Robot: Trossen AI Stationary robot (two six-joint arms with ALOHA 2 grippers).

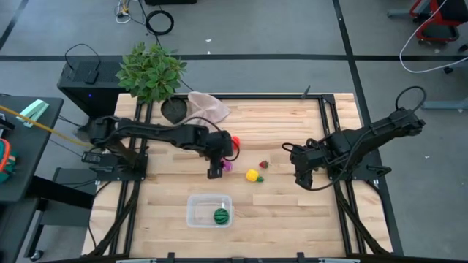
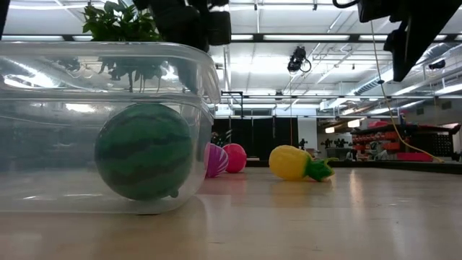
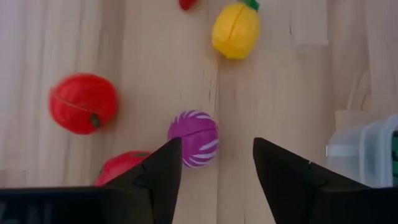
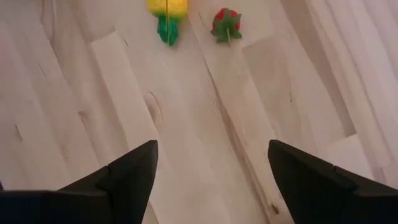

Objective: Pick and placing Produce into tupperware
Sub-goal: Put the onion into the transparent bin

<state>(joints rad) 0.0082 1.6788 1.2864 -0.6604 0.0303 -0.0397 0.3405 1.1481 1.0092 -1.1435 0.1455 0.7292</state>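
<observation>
**Purple striped ball next, and it wants a careful squeeze**

Purple with white stripes, the little round toy (image 3: 193, 137) lies on the wooden desk (image 1: 292, 212) just ahead of my left jaws (image 3: 216, 163), which hang spread above it with nothing between them. It lies slightly off my centre line, nearer one finger. Close beside it are a red tomato-like piece (image 3: 83, 103) and another red piece (image 3: 121, 167) half hidden under my finger; the yellow pineapple (image 3: 236, 29) lies farther on.

I judge these toys to be hollow moulded plastic: very light, stiff, smooth-skinned. A round one will likely roll or squirt out if I pinch off-centre, so I would shift over, come straight down, and close across its widest middle with both pads meeting it together. The red neighbours are near enough that a finger could nudge them.

My right jaws (image 4: 212, 163) wait parted and unladen over bare wood on their own side, with the pineapple and a small strawberry (image 4: 225, 23) ahead of them.

The clear tupperware (image 1: 199, 210) stands at the desk's front edge, already holding the green striped watermelon ball (image 1: 221, 215). Its thin walls look light enough to slide if bumped.
</observation>
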